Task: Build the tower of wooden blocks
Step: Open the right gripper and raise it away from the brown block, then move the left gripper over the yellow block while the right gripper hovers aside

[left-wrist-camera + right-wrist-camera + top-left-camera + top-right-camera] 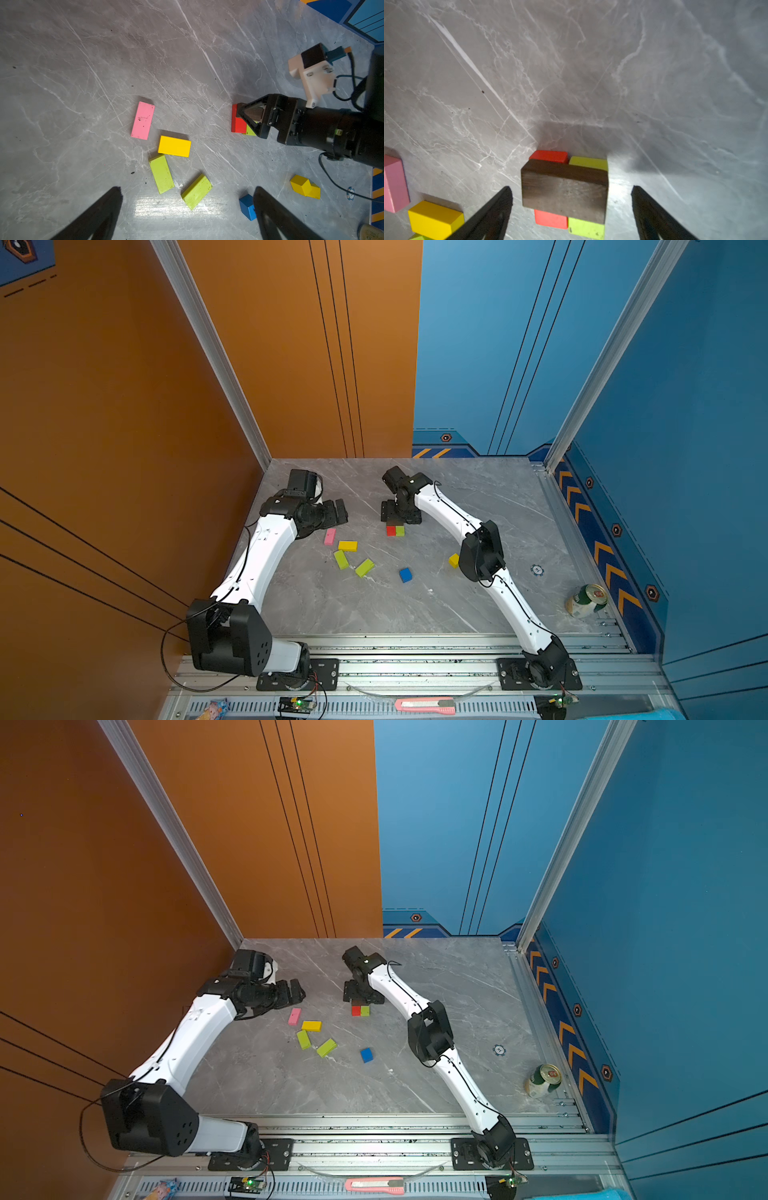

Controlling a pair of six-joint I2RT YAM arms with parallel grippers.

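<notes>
We find the left tool [187, 188] and right tool [571, 187] spread wide; the latter straddles a grainy brown bar [564, 193] laid across the smooth red bar [549, 156] and lime bar [588, 163].

White arm links [266, 556], black joints [226, 639], black cables [162, 649], cream camera mount [311, 76], right gripper [571, 187] with black triangular fingers [492, 214]
</notes>
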